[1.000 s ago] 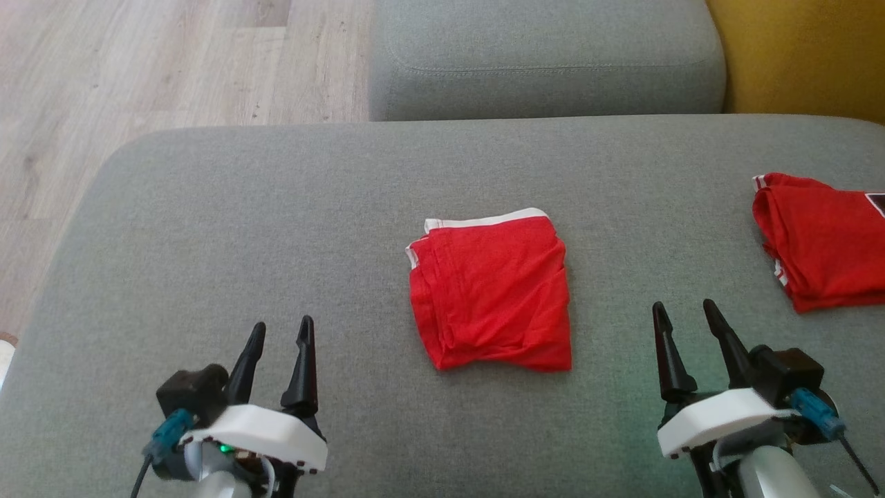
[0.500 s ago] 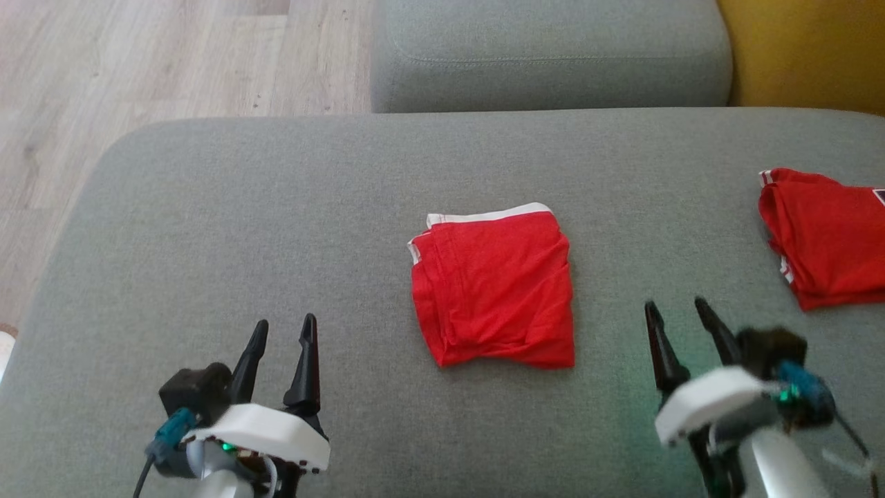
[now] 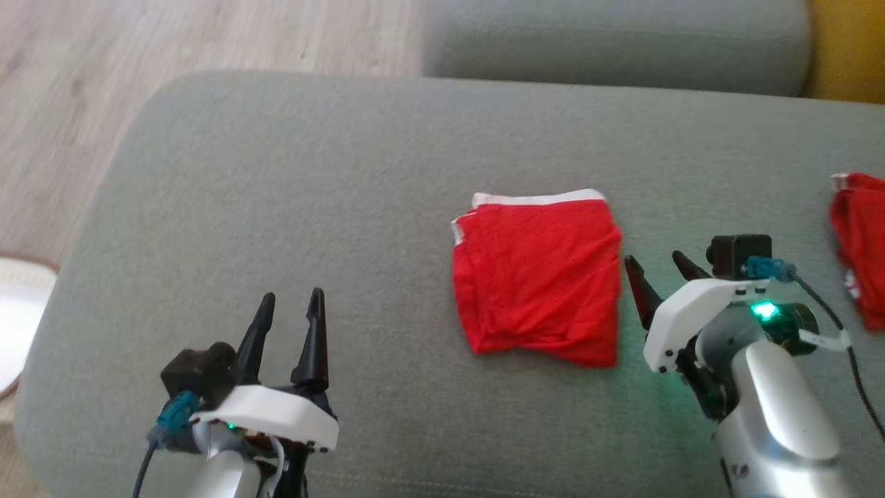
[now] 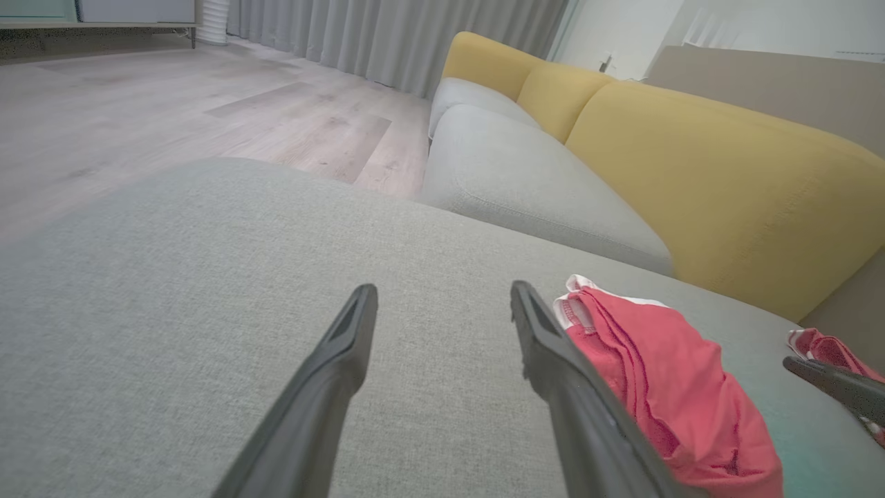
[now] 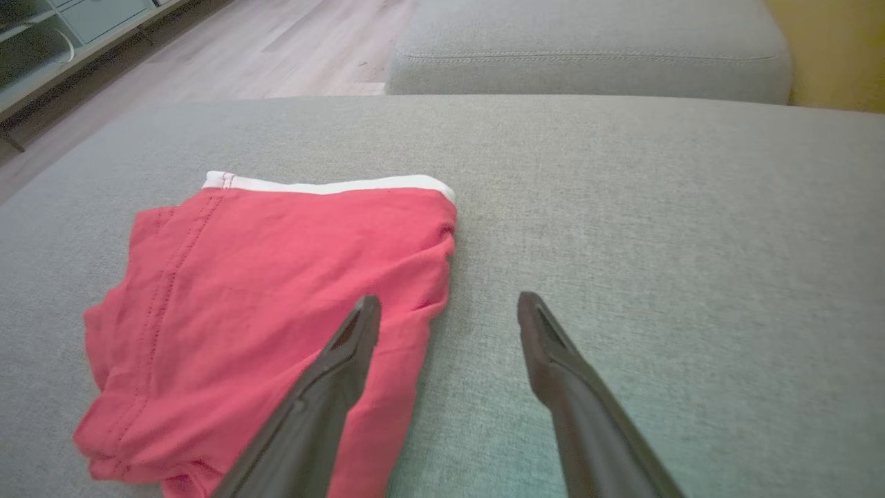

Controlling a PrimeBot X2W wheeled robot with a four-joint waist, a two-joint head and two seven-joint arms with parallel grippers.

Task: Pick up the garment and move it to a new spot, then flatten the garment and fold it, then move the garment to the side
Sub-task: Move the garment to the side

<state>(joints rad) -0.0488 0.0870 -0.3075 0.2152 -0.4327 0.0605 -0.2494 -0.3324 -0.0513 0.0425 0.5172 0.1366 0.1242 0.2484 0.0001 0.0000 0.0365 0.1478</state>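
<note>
On grey fabric cushion (image 3: 311, 173): folded red garment (image 3: 539, 277), nearly square.
Its white band (image 3: 539, 199) faces far; left gripper (image 3: 292, 294) and right gripper (image 3: 653, 257) spread-jawed, the right just beside it.

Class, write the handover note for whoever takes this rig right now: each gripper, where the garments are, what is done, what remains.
Left gripper: open, empty, over bare cushion, left of the garment.
Right gripper: open, empty, at the right edge of the folded red garment; contact unclear.
Done: garment looks folded, mid-cushion. A second red garment lies at the far right.
Left: move the folded one aside.
</note>
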